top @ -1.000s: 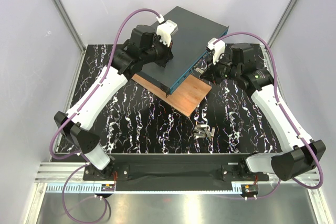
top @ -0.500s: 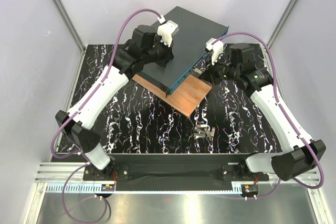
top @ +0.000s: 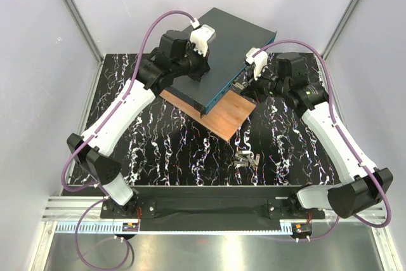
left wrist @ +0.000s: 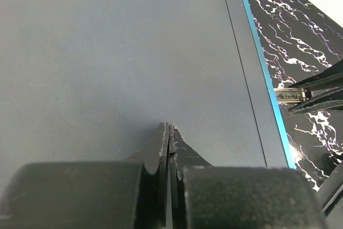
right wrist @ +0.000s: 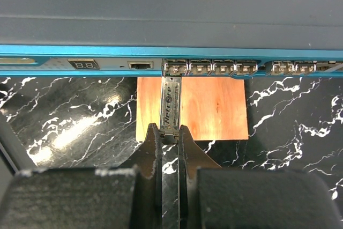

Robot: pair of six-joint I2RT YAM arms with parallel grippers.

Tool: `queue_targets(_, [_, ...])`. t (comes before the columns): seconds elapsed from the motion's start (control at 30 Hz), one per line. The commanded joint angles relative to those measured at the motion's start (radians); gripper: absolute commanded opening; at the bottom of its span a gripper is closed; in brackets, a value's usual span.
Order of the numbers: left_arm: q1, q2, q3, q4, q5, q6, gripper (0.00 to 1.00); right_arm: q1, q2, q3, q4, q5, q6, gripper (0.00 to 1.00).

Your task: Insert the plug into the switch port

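Right gripper [right wrist: 170,132] pinches the rear end of the plug [right wrist: 170,103], a slim silver metal module with dark lettering down its flat face, its long axis running straight ahead from the fingertips. Directly ahead, the plug's nose meets the switch [right wrist: 161,9] at the leftmost of a cluster of four small square ports [right wrist: 211,67]. Whether the nose has entered the opening or only touches its mouth cannot be told from the wrist view. The ports sit in a row along the narrow, bright teal front face, which runs crosswise to the plug, under a matte dark grey top. Below the plug lies a thin, smooth wooden board [right wrist: 214,105] of reddish grain, set on the glossy black table [right wrist: 64,127] veined in white. The coming move looks to turn on a straight push along the plug's axis, with this arm the nearer to the port face. Across the box, the left gripper [left wrist: 169,130] is pressed together with nothing between its fingers, its tips down on or just above the switch's flat top, apparently to steady it.
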Motion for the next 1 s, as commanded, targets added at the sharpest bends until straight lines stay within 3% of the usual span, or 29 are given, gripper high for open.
queue_targets(0.0, [0.004,-0.006,0.042,0.030,0.017,-0.002,0.00,0.019,-0.002,-0.005,0.046,-0.004,-0.040,0.00])
queue_targets(0.3, [0.004,-0.004,0.048,0.035,0.019,-0.003,0.00,-0.017,0.011,0.029,0.056,-0.009,-0.060,0.00])
queue_targets(0.63, [0.004,0.010,0.059,0.033,0.024,-0.003,0.00,-0.033,0.066,0.113,0.002,-0.136,-0.010,0.00])
queue_targets(0.97, [0.004,0.014,0.063,0.036,0.027,-0.006,0.00,0.004,0.103,0.174,-0.029,-0.085,0.039,0.00])
